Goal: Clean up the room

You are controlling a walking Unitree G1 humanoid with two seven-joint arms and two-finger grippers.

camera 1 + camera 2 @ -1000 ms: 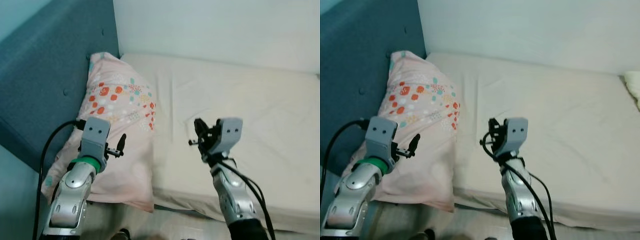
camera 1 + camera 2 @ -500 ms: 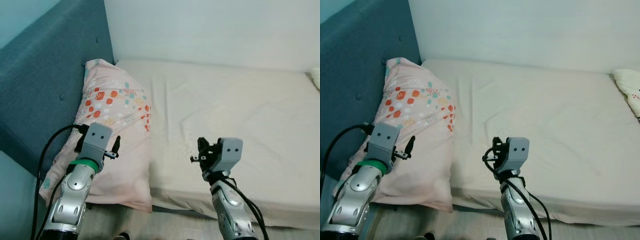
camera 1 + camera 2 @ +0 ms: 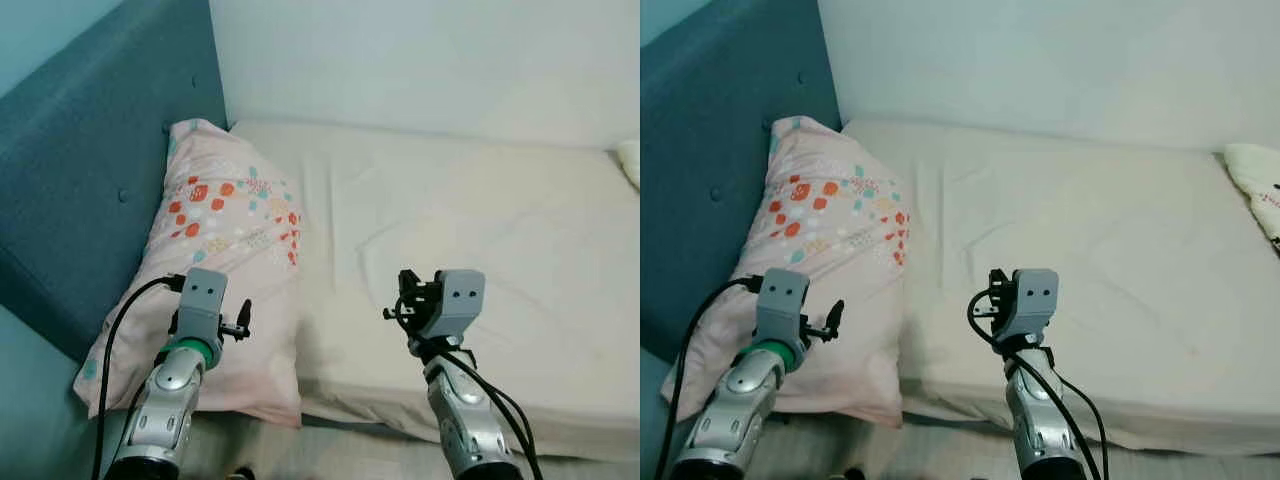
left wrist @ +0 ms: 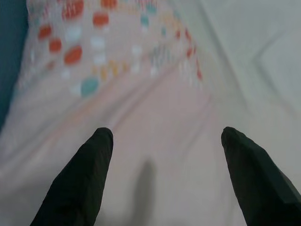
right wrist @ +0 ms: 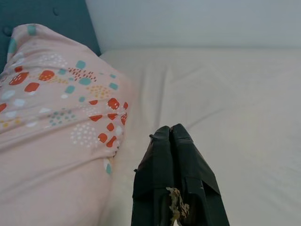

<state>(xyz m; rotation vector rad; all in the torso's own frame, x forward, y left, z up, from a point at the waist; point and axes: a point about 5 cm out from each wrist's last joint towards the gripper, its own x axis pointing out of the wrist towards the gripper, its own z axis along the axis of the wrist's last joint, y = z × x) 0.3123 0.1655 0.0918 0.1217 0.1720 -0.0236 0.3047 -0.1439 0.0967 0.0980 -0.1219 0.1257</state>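
Since the pink pillow (image 3: 215, 265) lies along the left edge of the bed (image 3: 480, 230), its long axis running from the blue headboard (image 3: 90, 190) corner down toward the robot, the left gripper (image 3: 240, 322) is plainly the nearer tool: it hangs just over the pillow's lower, plain end with its two black fingers (image 4: 82, 181) spread wide apart and nothing between them (the wrist view looks straight up the pillow's length toward the dotted patch). Any grasp here would, I judge, come by lowering that arm onto the fabric directly beneath it. Further right, the right gripper (image 3: 408, 300) hovers over the bare cream sheet, apart from the pillow's inner edge, its fingers (image 5: 176, 179) pressed together and empty. At the far right edge of the mattress a second pale cushion (image 3: 1258, 185) peeks in, well apart from both arms.
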